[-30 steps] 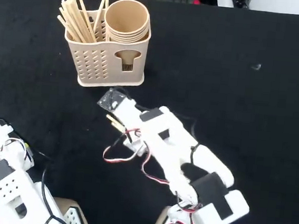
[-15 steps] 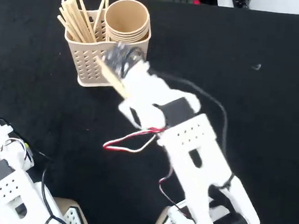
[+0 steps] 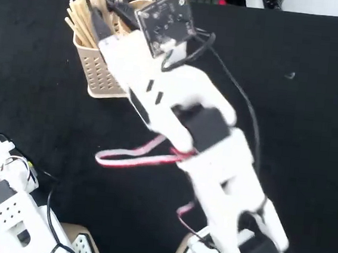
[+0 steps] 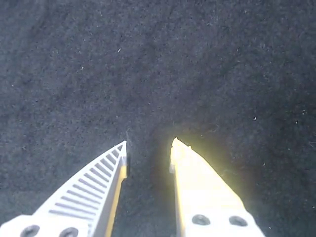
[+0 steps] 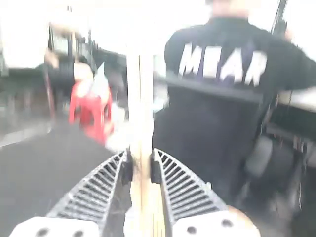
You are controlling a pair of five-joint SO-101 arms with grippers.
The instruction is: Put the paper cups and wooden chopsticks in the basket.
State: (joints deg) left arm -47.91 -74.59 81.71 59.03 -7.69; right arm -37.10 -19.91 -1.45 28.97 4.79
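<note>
Starting with the black table (image 3: 311,146), spread wide under all the rest.

Next, the big white right arm (image 3: 215,149), stretched from the near edge up and over to the far left side, with red and white wires (image 3: 136,159) looping below. Ends in the right gripper (image 3: 105,10), up above the basket (image 3: 99,75). Pinches tight on two held chopsticks (image 5: 139,98), squeezed between both fingers (image 5: 180,182) and poking straight up past the tips. Shows from high up as two thin pale sticks rising over the bunch.

Then the basket, pale and full of small holes, standing on the far left part of the table, partly hidden behind the right arm. Holds a bunch of wooden chopsticks (image 3: 77,17) in its left side, leaning this way and that. Holds the paper cups (image 3: 135,3) too, with just a bit of tan rim peeking out beside the right gripper and the rest covered.

Down in the near left corner, the left arm (image 3: 0,203), tucked low and well apart from the basket. Ends in the left gripper (image 4: 148,153), open a small way, with nothing in between, just above the bare black table.
</note>
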